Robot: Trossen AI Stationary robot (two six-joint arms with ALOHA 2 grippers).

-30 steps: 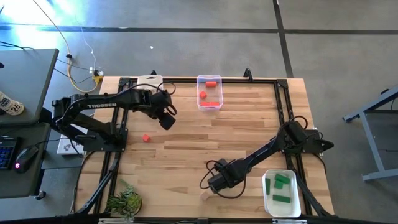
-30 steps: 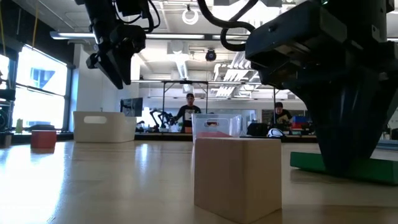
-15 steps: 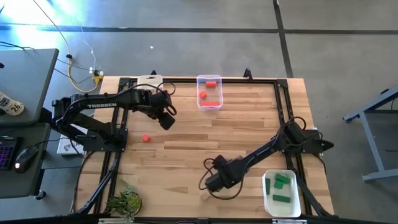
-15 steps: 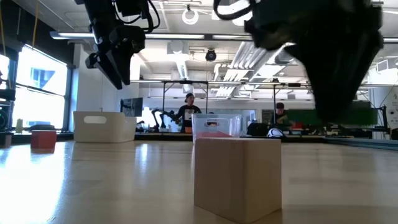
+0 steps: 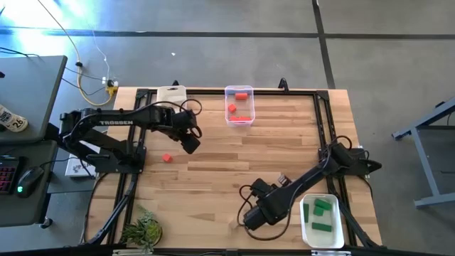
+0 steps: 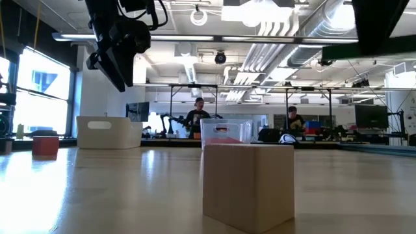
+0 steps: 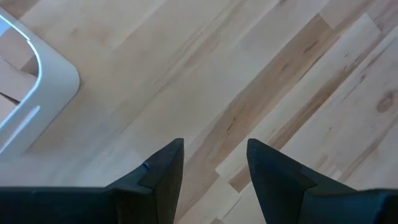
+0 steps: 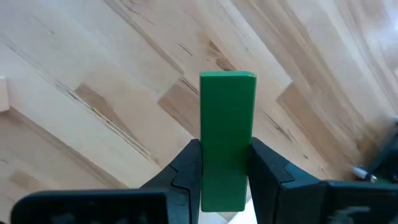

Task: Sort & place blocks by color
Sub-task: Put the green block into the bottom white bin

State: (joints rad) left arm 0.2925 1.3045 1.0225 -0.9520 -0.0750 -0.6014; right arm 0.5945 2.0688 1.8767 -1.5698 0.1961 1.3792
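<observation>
The right gripper [image 8: 225, 177] is pinching a green block [image 8: 227, 124] by its long sides, at six o'clock. It's looking light, stiff, smooth. The left gripper [image 7: 214, 165] is hanging open at ten o'clock.

The wooden table [image 5: 213, 171] carries both arms. The left arm reaches from the table's left edge toward the far middle, its gripper [image 5: 190, 145] hanging over bare wood, near a lone red cube [image 5: 166, 158]. A white bin [image 5: 170, 93] sits at the far edge just behind that arm. A clear bin [image 5: 239, 120] at the far middle holds three red blocks [image 5: 241, 94]. The right arm stretches from the right edge down to the near side, its gripper [image 5: 250, 220] low over the table just left of a white bin [image 5: 307, 226] holding four green blocks [image 5: 323, 207]. A small plant [image 5: 142, 230] stands at the near left corner.
</observation>
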